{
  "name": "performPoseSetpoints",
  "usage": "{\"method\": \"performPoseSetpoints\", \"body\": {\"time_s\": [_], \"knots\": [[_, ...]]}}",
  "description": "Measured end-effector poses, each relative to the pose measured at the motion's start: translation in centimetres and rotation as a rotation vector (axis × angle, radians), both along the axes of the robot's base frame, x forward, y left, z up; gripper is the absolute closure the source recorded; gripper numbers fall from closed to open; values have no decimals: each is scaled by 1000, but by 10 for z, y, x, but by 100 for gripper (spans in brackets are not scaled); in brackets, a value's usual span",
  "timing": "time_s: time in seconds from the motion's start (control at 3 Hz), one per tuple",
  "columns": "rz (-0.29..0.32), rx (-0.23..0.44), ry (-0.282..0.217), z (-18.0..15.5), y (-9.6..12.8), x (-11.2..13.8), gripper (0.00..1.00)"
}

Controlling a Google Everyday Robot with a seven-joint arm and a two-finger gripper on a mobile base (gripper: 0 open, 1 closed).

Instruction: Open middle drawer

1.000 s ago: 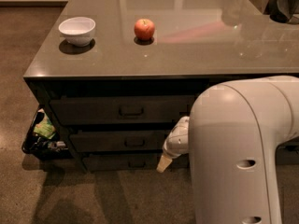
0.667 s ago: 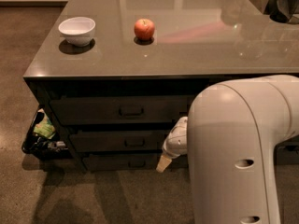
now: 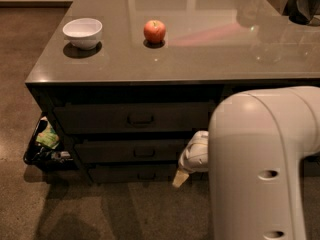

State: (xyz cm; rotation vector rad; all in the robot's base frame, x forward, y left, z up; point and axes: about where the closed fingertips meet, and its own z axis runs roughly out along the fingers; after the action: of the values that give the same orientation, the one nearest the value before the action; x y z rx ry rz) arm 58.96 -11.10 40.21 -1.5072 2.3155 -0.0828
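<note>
The middle drawer (image 3: 125,151) is a dark, medium-height front under the grey counter, with a small loop handle (image 3: 144,154) at its centre. It sits flush and closed between the taller top drawer (image 3: 125,118) and the thin bottom drawer (image 3: 130,174). My gripper (image 3: 182,176) hangs low in front of the drawers, to the right of the middle drawer's handle and apart from it. Its tip points down to the left at the level of the bottom drawer. My large white arm (image 3: 260,169) hides the right part of the drawers.
A white bowl (image 3: 82,32) and a red apple (image 3: 154,31) sit on the counter top (image 3: 210,54). A dark bin with packets (image 3: 45,145) stands on the floor left of the drawers. Brown floor lies in front.
</note>
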Motion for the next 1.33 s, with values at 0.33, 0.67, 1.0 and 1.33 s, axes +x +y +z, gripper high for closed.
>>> {"method": "performPoseSetpoints", "body": {"time_s": [0.33,0.67,1.0,1.33], "knots": [[-99,-21,-34,7,-28,-15,0],[-195,-67,-38,-6,-49,-52,0],[-207,-59,-87,4,-30,-44,0],[-207,-59,-87,4,-30,-44,0]]}}
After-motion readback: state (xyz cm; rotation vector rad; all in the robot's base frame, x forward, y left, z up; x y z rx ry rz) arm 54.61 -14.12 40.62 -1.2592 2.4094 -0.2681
